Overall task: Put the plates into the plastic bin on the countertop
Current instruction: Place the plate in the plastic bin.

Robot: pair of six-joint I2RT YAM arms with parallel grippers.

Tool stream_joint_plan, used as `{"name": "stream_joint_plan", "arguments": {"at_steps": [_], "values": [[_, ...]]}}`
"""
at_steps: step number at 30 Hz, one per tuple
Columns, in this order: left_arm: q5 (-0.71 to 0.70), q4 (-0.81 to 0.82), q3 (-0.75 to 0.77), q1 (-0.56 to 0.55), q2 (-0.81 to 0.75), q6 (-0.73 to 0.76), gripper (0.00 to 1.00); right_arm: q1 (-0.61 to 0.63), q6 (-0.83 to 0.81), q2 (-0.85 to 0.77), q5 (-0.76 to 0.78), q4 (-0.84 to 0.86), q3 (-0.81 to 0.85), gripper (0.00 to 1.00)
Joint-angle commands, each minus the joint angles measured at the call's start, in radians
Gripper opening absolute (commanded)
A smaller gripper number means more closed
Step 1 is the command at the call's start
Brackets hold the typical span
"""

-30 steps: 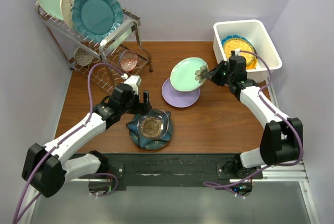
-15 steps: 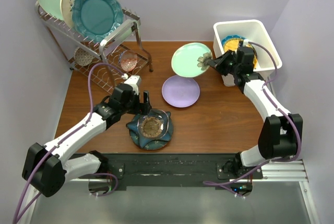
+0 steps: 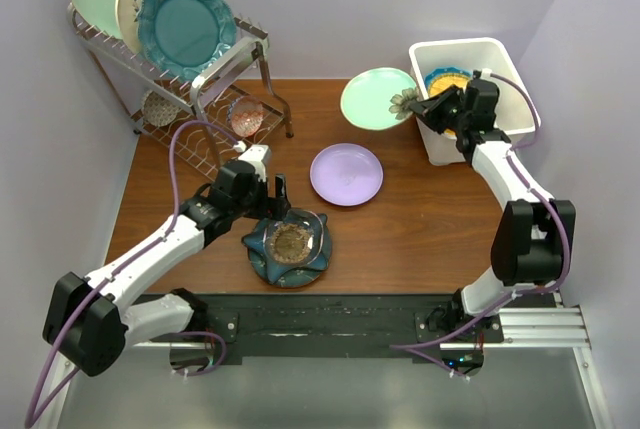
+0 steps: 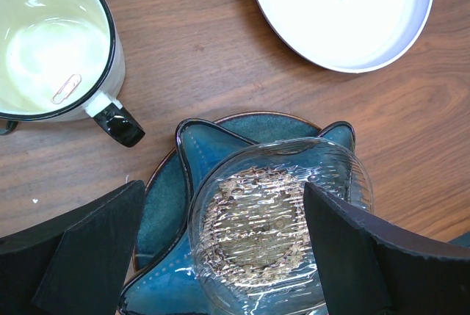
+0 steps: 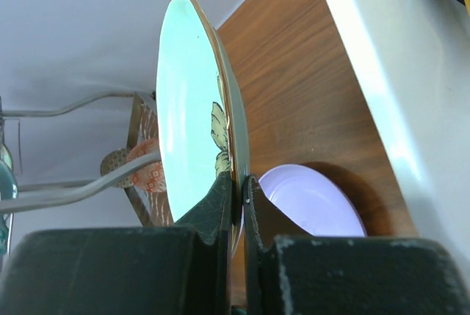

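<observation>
My right gripper [image 3: 418, 109] is shut on the rim of the pale green plate [image 3: 377, 98] and holds it in the air just left of the white plastic bin [image 3: 497, 55]; in the right wrist view the plate [image 5: 191, 109] stands edge-on between my fingers [image 5: 224, 205]. The bin holds a yellow and a blue plate [image 3: 446, 80]. The lavender plate [image 3: 346, 174] lies flat on the countertop [image 3: 420, 229]. My left gripper [image 3: 282, 199] is open above a dark teal plate [image 4: 169, 256] with a clear glass dish [image 4: 279, 219] on it.
A wire rack [image 3: 190, 79] with upright mint, cream and teal plates stands at the back left. A cream cup with a black rim [image 4: 51, 43] sits left of the teal plate. Walls close in on both sides.
My right arm has carried the pale green plate up and to the right, off the lavender plate and toward the bin. The left arm has not moved.
</observation>
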Motion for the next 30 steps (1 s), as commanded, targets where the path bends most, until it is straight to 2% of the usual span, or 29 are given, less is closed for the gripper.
{"name": "stream_joint_plan", "arguments": {"at_steps": [1,17,30], "values": [[0.015,0.038,0.020,-0.003,0.010,0.016,0.93,-0.048,0.097,-0.001,-0.103,0.203,0.095,0.00],[0.024,0.040,0.018,-0.003,0.020,0.017,0.94,-0.171,0.217,0.098,-0.179,0.307,0.159,0.00],[0.024,0.038,0.014,-0.003,0.019,0.014,0.94,-0.221,0.257,0.119,-0.167,0.345,0.165,0.00]]}}
